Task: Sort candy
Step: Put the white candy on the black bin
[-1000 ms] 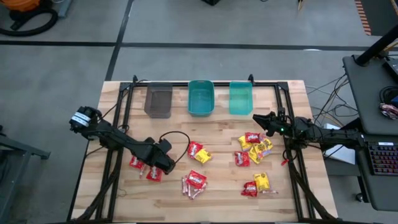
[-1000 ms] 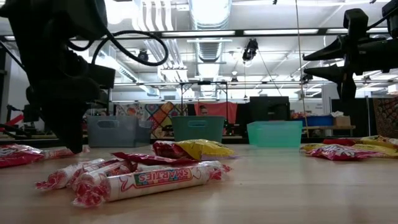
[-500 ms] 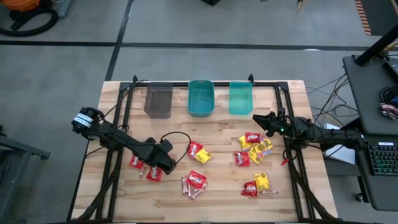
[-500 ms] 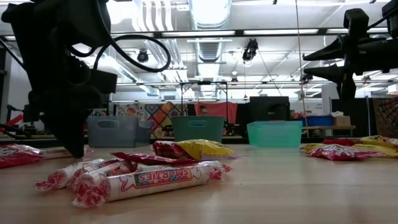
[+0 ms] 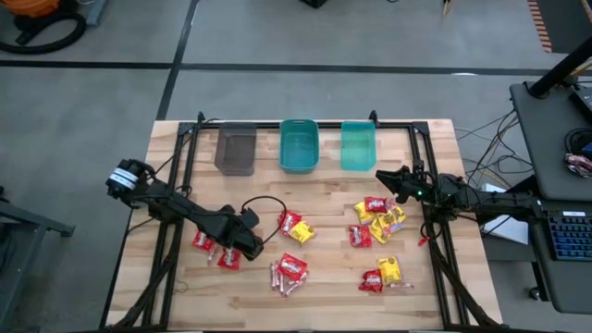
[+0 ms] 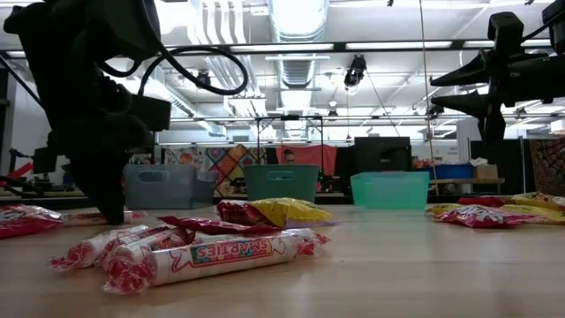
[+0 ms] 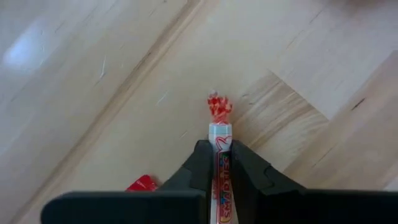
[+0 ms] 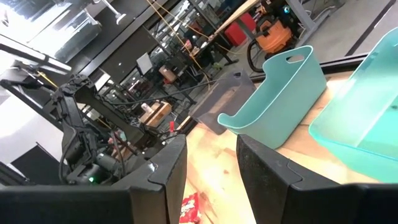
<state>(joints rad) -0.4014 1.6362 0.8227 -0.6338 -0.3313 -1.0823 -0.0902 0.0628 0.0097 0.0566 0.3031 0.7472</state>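
The candy lies in loose groups on the wooden table: red and yellow packets and pinkish stick rolls. My left gripper points steeply down at the table's left part, beside red packets, and is shut on one stick roll. In the low view it shows as the dark left gripper standing on the tabletop. My right gripper hovers level and open at the right, above the table, with nothing between its fingers. My left gripper pinches the stick roll's two long sides between its two fingers, close to one twisted end, which pokes out past the fingertips. The fingers come steeply from above. The roll runs along the gap between them and lies on the table.
Three bins stand in a row at the far edge: grey, teal, lighter teal. A black frame runs along the table's sides. A cable loops beside my left arm. Bare wood lies between the bins and the candy.
My left gripper has stayed down at the same spot on the table and has shut on the stick roll. The right arm has kept still.
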